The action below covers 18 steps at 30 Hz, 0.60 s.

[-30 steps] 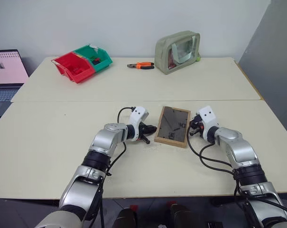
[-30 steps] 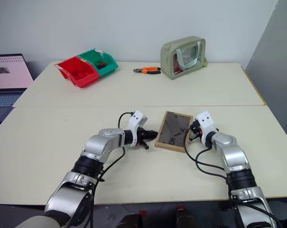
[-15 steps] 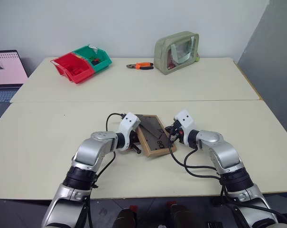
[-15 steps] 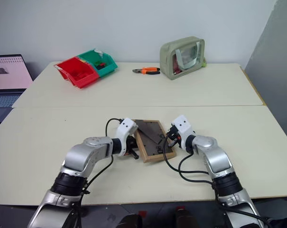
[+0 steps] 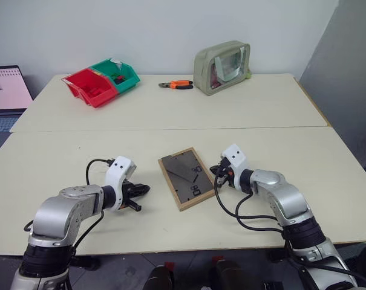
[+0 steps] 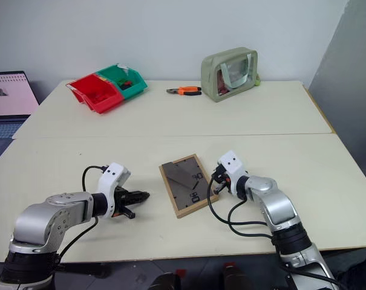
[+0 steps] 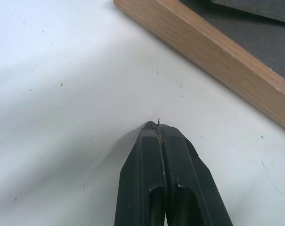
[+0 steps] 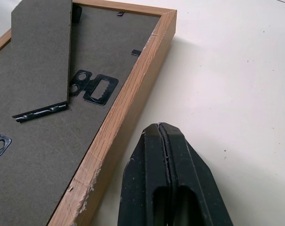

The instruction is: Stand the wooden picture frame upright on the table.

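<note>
Frame first: in your head views the wooden picture frame [image 5: 184, 178] lies flat on the near half of the counter [image 5: 80, 154], grey back panel up, turned at an angle, just on your side of the seam. Your left tool [image 5: 144, 190] sits low over the counter to the frame's left, clear of it, its black fingers pressed together on nothing. Your right tool [image 5: 214, 172] is just beside the frame's right edge, also clenched and empty. On the far half you have a red bin [image 5: 89, 87] and a green bin [image 5: 117, 73] side by side, orange-handled pliers [image 5: 175, 84] and an olive pouch [image 5: 222, 58] with a clear window. A laptop [image 5: 7, 90] stands past the counter's left end.

Left wrist view: the closed fingers [image 7: 158, 179] point at bare counter, with a light-wood rail of the frame near them but apart.

Right wrist view: the shut fingers [image 8: 168, 179] lie close alongside the wooden rail; whether they touch it, you cannot tell. The stand flap [image 8: 41, 56] lies folded against the back panel, beside a metal hanger [image 8: 94, 87].
</note>
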Each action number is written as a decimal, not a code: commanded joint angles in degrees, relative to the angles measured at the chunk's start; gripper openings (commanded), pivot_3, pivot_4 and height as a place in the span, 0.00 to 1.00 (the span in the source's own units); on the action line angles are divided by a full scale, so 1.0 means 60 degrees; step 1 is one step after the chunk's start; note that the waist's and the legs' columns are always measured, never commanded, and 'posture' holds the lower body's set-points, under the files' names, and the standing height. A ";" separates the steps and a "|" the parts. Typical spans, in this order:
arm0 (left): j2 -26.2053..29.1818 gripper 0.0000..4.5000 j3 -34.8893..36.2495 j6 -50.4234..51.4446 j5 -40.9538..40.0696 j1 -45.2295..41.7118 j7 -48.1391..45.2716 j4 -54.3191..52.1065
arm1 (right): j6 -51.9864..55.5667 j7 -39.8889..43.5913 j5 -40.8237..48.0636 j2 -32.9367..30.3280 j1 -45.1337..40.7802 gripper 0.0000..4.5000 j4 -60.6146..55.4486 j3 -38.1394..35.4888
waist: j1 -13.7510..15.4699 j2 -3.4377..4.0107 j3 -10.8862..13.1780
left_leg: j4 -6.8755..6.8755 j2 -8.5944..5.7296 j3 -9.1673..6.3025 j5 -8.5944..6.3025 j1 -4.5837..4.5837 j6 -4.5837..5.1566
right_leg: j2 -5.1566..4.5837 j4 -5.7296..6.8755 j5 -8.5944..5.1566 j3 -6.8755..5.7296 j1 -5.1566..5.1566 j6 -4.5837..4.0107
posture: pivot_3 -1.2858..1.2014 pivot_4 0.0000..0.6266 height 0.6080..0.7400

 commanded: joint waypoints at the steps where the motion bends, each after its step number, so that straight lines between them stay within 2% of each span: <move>1: -0.0363 0.00 -0.0249 0.0079 -0.0095 -0.0100 0.0428 -0.0123 | -0.0061 0.0413 0.0171 -0.0055 0.0049 0.00 -0.0595 0.0323 | 0.0018 0.0001 0.0000 | 0.0000 0.0000 -0.0001 0.0000 0.0000 0.0000 | 0.0000 0.0000 0.0000 -0.0001 0.0000 0.0000 | 0.52 0.24 1.00; 7: -0.0955 0.00 -0.0788 -0.0547 0.0210 -0.0972 0.0891 0.0872 | 0.0240 0.1000 0.0379 -0.0305 0.0039 0.00 -0.1124 0.0640 | 0.0239 0.0000 -0.0004 | 0.0007 -0.0011 -0.0007 0.0001 -0.0002 -0.0001 | 0.0008 -0.0003 0.0000 -0.0010 0.0009 0.0002 | 0.52 0.24 1.00; 18: -0.0929 0.00 -0.1184 -0.1135 0.0327 -0.1217 0.0884 0.1453 | 0.0438 0.1561 0.0651 -0.0643 0.0300 0.00 -0.1661 0.0897 | 0.0289 0.0004 -0.0009 | 0.0007 -0.0011 -0.0006 0.0001 0.0001 -0.0001 | 0.0007 -0.0008 -0.0001 -0.0009 0.0014 0.0004 | 0.52 0.24 1.00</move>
